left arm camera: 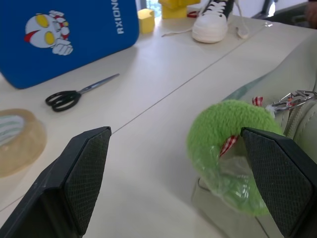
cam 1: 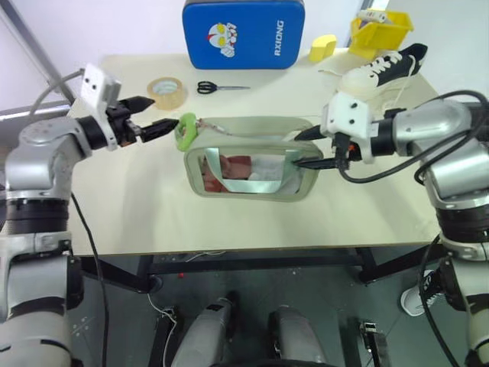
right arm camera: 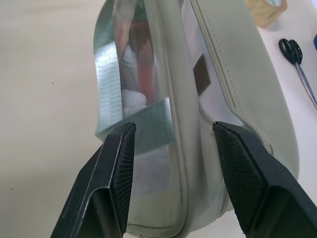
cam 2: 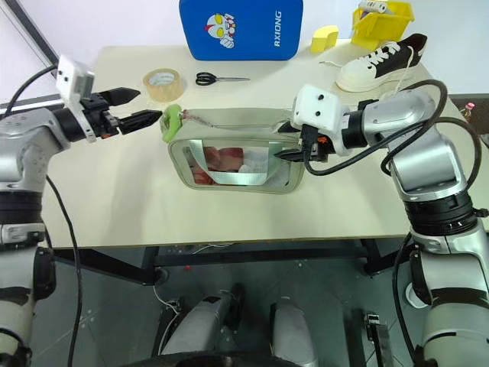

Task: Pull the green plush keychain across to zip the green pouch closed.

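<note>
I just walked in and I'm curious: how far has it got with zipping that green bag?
Barely begun: the green plush keychain sits at the left end of the green pouch. In hand: the open left gripper reaches for it, and the half-open, closing right gripper straddles the pouch's other end. Left: grasping and pulling it across.

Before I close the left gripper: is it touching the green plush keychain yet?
Cannot tell. In the left wrist view one open finger overlaps the green plush keychain, with neither gap nor contact plain; the other finger stands clear.

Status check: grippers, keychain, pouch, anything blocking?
Left gripper open beside keychain. Right gripper half-open, closing, astride pouch end. Nothing blocking.
</note>
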Motion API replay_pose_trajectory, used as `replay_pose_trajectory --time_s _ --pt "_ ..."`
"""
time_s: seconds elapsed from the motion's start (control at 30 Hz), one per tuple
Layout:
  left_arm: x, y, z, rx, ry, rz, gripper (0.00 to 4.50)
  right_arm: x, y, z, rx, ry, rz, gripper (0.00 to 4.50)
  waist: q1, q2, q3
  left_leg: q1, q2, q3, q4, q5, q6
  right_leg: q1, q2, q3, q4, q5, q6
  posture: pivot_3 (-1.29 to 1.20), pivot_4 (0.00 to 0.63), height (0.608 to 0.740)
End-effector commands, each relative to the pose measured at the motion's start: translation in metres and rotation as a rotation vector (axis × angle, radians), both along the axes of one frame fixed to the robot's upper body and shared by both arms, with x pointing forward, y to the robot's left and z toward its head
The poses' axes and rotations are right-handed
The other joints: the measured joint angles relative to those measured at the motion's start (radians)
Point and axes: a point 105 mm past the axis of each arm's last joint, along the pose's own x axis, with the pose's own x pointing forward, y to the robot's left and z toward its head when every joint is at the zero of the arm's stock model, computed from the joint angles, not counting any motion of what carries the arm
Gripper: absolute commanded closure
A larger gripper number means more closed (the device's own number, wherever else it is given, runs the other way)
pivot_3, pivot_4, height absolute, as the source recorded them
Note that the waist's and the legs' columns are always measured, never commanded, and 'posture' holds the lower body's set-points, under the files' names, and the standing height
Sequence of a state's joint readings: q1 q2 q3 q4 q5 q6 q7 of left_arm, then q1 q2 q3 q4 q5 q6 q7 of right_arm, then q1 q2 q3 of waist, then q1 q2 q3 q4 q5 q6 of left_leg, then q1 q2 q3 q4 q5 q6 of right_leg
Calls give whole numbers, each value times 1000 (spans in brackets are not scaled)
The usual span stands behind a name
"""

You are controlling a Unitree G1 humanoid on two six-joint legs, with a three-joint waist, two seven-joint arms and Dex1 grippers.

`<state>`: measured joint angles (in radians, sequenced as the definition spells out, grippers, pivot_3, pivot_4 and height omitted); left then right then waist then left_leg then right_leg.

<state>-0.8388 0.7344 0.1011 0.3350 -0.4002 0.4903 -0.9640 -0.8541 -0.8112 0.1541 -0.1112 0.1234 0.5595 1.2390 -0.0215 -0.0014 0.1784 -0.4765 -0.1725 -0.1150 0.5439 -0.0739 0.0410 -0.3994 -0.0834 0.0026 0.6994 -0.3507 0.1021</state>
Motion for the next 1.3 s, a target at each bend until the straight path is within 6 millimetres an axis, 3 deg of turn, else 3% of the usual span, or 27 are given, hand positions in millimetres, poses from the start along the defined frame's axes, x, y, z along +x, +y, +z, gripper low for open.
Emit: replay_pose_trajectory --time_s 0.03,0.17,0.37,0.47,0.7,0.9,1.07,1.23,1.3 --pt "1 -4 6 30 -42 -18 0 3 -4 6 -1 -51 -13 2738 0 0 0 0 0 0 0 0 0 0 0 0 0 0 0 0 150 740" --pt "5 -7 3 24 -32 -24 0 4 0 4 4 -60 5 4438 1 0 0 0 0 0 1 0 0 1 0 -1 1 0 0 0 150 740" --pt "7 -10 -7 33 -9 -38 0 1 5 2 8 -64 34 4438 1 0 0 0 0 0 3 0 0 2 1 -1 1 1 1 0 150 740" --pt "10 -11 -8 21 -13 -29 882 0 7 1 10 -62 40 4500 0 0 0 0 0 0 3 0 0 2 1 -1 1 1 1 0 150 740" --pt "10 -8 5 9 -38 -30 4458 0 7 -1 12 -64 41 4500 0 0 0 0 0 -1 3 0 0 2 1 -1 1 1 1 0 150 740" --pt "9 -14 28 -23 -92 -60 4458 0 8 0 18 -72 39 4500 1 0 0 0 0 -1 4 0 0 2 1 -1 1 1 1 0 150 740" --pt "8 -32 71 -76 -185 -114 4458 3 8 1 23 -87 29 4500 1 0 0 0 0 -2 5 0 0 3 1 -3 1 1 1 0 150 740" --pt "10 -26 55 -9 -144 -102 4458 2 8 1 25 -89 25 4500 -7 0 0 0 0 -2 8 0 1 5 2 -3 1 1 1 0 150 740" --pt "10 -15 47 22 -133 -72 3928 1 8 0 26 -88 26 4500 -10 0 0 0 0 -2 9 0 1 5 2 -3 1 1 1 0 150 740"
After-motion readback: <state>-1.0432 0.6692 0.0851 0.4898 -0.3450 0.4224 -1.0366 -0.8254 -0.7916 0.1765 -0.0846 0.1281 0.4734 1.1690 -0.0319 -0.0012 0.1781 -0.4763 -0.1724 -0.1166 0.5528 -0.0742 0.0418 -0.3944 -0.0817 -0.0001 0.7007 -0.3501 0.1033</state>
